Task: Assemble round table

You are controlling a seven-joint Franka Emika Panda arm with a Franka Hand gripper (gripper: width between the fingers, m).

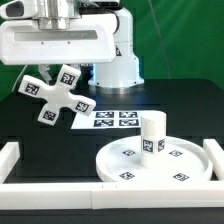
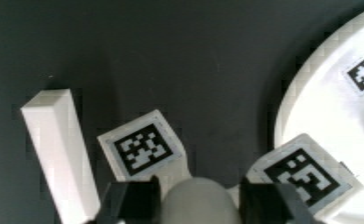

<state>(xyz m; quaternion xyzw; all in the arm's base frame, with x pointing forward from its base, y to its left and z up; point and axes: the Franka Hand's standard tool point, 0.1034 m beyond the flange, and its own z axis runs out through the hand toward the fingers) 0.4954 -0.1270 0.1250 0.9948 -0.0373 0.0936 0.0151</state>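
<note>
Arm: the white Panda arm point(image 1: 112, 48) stands at 12 o'clock in the exterior view. A wide white wrist block point(image 1: 60, 40) is at 11 o'clock; one finger shows below it, and the cross-shaped piece hides the fingertips from that side.
Cross-shaped piece: the white cross-shaped piece point(image 1: 55, 95) with four stubby arms sits at 10 o'clock in the exterior view, right under the wrist block. It is tilted, with a black-and-white tag on each arm end. Its low arms are clear of the table.
Jaws: in the wrist view they are narrow, clamped on the rounded white middle of the cross-shaped piece. Two dark fingers lie against that middle, and two tagged arms of the piece spread out on either side of it.
Round disc: the large white round disc point(image 1: 108, 163) lies flat on the table at 5 o'clock in the exterior view, with tags spaced around its upper face. The cross-shaped piece is at 10 o'clock from it and well apart. The wrist view catches part of its edge and one tag.
Leg: the short white leg point(image 1: 152, 134) stands upright on the middle of the round disc, with one tag facing the exterior camera.
Marker board: the marker board point(image 1: 110, 118) lies flat at 11 o'clock from the round disc, between the disc and the arm's base. It is just beside the cross-shaped piece.
Rails: white rails point(image 1: 12, 158) run along the 9, 6 and 3 o'clock edges of the table. The round disc is near the 3 and 6 o'clock rails.
Table: the table point(image 1: 50, 140) is matte black.
</note>
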